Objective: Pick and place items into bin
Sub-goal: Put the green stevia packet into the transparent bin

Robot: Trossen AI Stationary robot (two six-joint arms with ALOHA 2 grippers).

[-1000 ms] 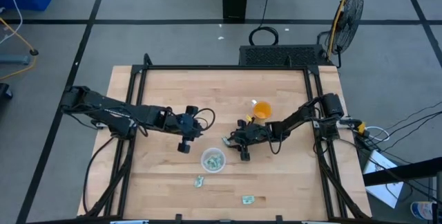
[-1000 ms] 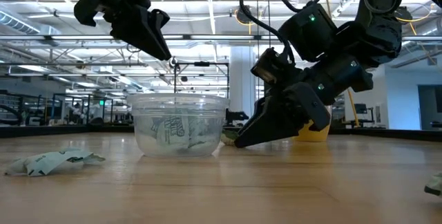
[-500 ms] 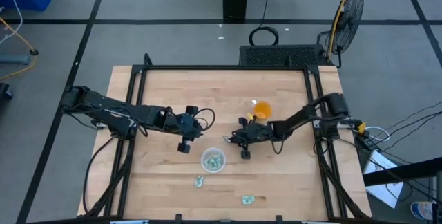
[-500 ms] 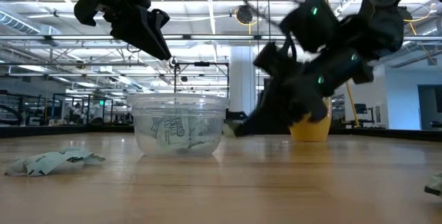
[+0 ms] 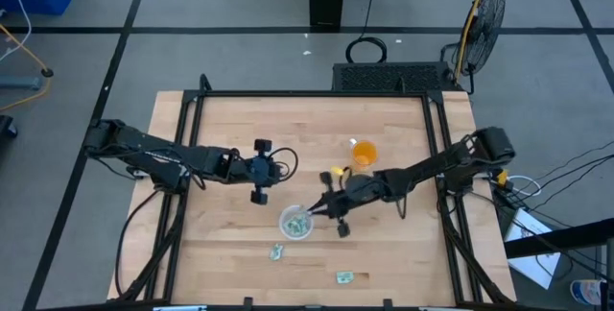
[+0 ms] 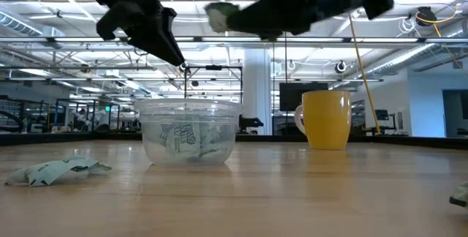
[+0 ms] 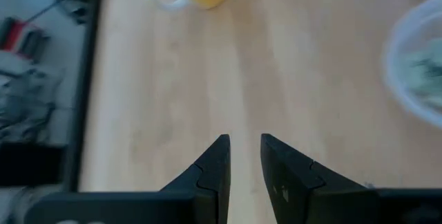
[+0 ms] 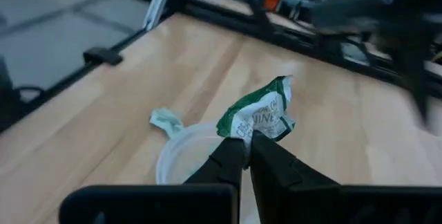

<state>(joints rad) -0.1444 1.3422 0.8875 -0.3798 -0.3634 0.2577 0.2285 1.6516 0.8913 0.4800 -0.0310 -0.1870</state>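
The bin (image 5: 295, 223) is a clear round dish on the table with several packets inside (image 6: 189, 140). My right gripper (image 5: 317, 208) hovers over the bin's right rim, shut on a crumpled green-and-white packet (image 8: 259, 115) that also shows high in the low view (image 6: 219, 14). My left gripper (image 7: 243, 144) hangs above the table just beyond the bin's far-left side (image 5: 278, 169), open by a narrow gap with nothing in it. Two loose packets (image 5: 276, 251) (image 5: 345, 276) lie flat on the table nearer the front edge. My right gripper pinches the packet's edge nearest the fingers (image 8: 250, 134) between its two fingertips (image 8: 235, 148). The fingers come slanting down from the table's right. The crumpled packet sticks out past the tips, lifted clear above the bin's rim (image 8: 173, 148).
An orange cup (image 5: 364, 152) stands on the table behind and to the right of the bin (image 6: 325, 120). Black frame rails (image 5: 436, 138) run along the table's sides. Bare wood lies between the bin and the front edge around the loose packets (image 6: 58, 171).
My right gripper has left the table to the right of the bin and has risen with a packet in its fingers. It has moved left and toward the near edge and now stands over the bin's right rim. The packet is now lifted clear.
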